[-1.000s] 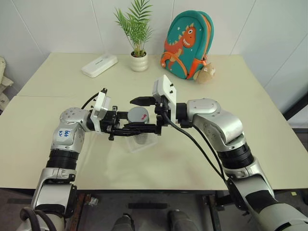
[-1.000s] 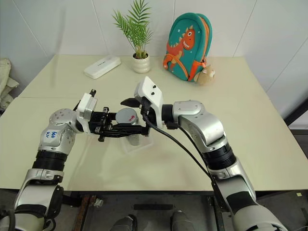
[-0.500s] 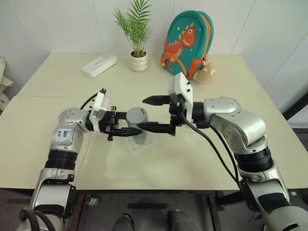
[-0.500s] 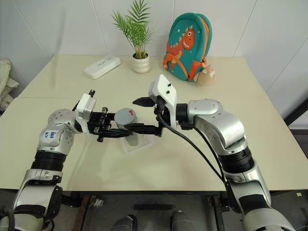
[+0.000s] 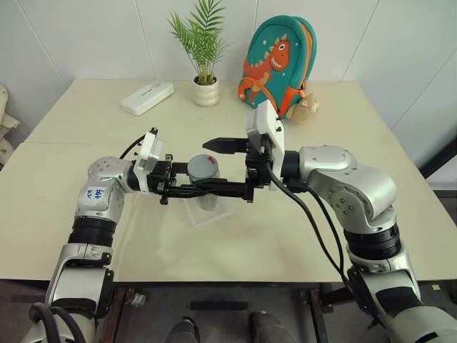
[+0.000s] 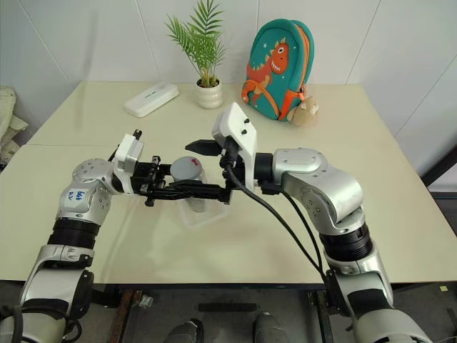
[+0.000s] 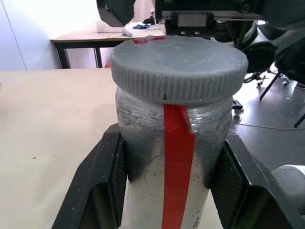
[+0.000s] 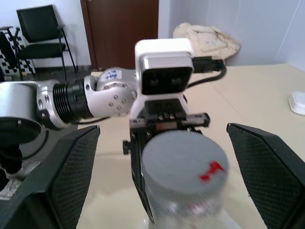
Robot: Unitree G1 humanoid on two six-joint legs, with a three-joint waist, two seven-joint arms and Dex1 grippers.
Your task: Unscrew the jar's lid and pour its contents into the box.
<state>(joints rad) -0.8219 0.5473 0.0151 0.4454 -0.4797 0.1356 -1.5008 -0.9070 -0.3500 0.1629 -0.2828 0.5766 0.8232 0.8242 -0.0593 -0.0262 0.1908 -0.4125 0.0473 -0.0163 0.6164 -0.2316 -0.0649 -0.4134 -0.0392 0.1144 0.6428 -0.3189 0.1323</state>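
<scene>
Over beige counter [image 5: 86,214], left gripper [image 5: 187,189] level, jaws pinching small clear red-marked jar [image 7: 174,157]; right gripper [image 5: 218,166] level, jaws spread around grey screw lid [image 8: 183,160], box [image 5: 214,212] at jar's 6 o'clock.

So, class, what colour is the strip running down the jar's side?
Red strip on the clear jar; left wrist view shows it best.

An office-like test room; pale table [image 5: 300,236], white tiled walls, black chair [image 8: 40,33], brown door [image 8: 121,26].
</scene>
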